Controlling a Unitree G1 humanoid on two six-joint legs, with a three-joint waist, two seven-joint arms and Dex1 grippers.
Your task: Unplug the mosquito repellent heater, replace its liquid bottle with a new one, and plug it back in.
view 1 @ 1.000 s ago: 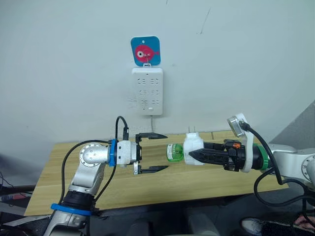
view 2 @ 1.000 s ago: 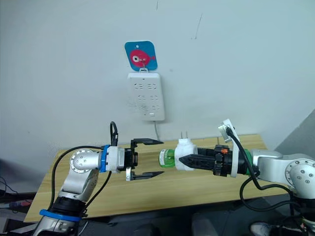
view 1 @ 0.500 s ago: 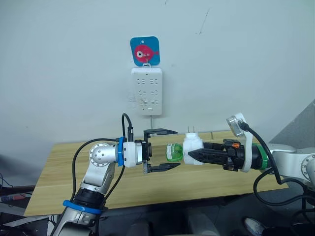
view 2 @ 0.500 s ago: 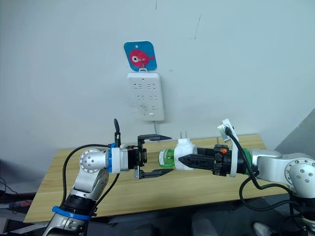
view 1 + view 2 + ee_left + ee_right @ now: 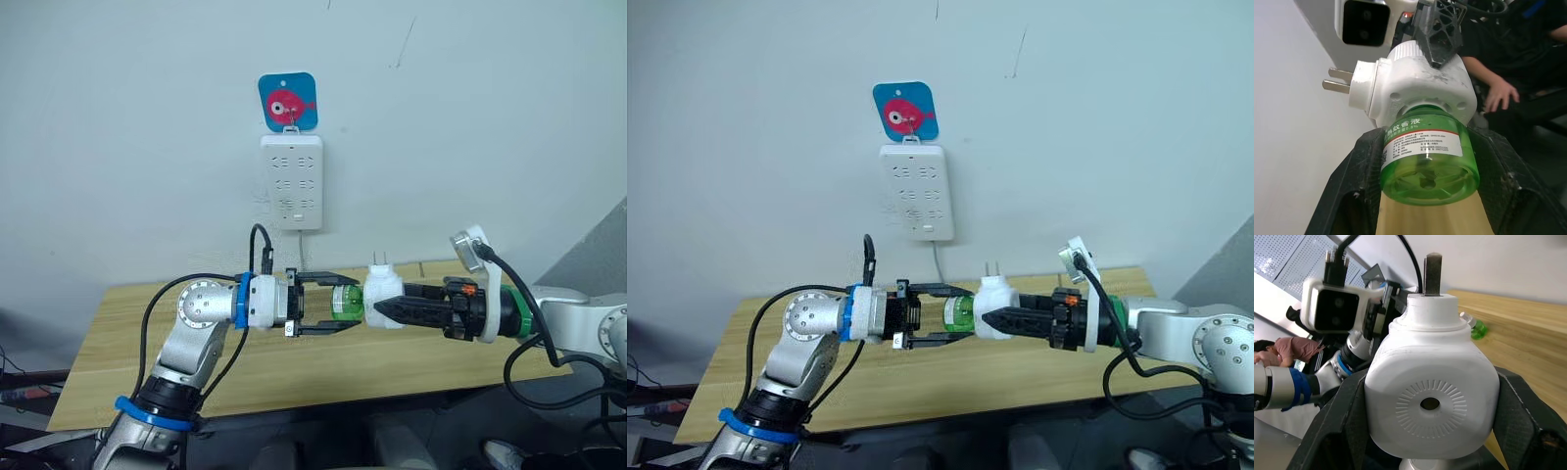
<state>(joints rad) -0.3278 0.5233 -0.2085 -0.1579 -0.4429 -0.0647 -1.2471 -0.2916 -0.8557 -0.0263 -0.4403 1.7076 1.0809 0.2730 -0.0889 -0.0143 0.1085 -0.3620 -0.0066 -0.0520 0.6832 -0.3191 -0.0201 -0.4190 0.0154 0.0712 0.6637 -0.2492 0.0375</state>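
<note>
My right gripper [image 5: 380, 305] is shut on the mosquito repellent heater [image 5: 384, 292], a rounded white body held in the air above the table with its two prongs [image 5: 380, 258] pointing up. A green liquid bottle [image 5: 344, 302] sticks out of the heater towards my left arm. My left gripper [image 5: 353, 301] has come in around that bottle, and its black fingers [image 5: 1361, 181] lie against both sides of it. The right wrist view shows the heater's round vent hole [image 5: 1429, 404] between my right fingers.
A white multi-socket power strip [image 5: 292, 181] hangs on the wall under a blue card with a red fish [image 5: 289, 101]. The wooden table [image 5: 147, 343] lies below both arms. A small green item [image 5: 1477, 329] lies on it. A person's hand [image 5: 1498, 93] is seen behind.
My left gripper has moved right, towards the heater, and its fingers have narrowed from wide open onto the green bottle. The right arm and heater have stayed put.
</note>
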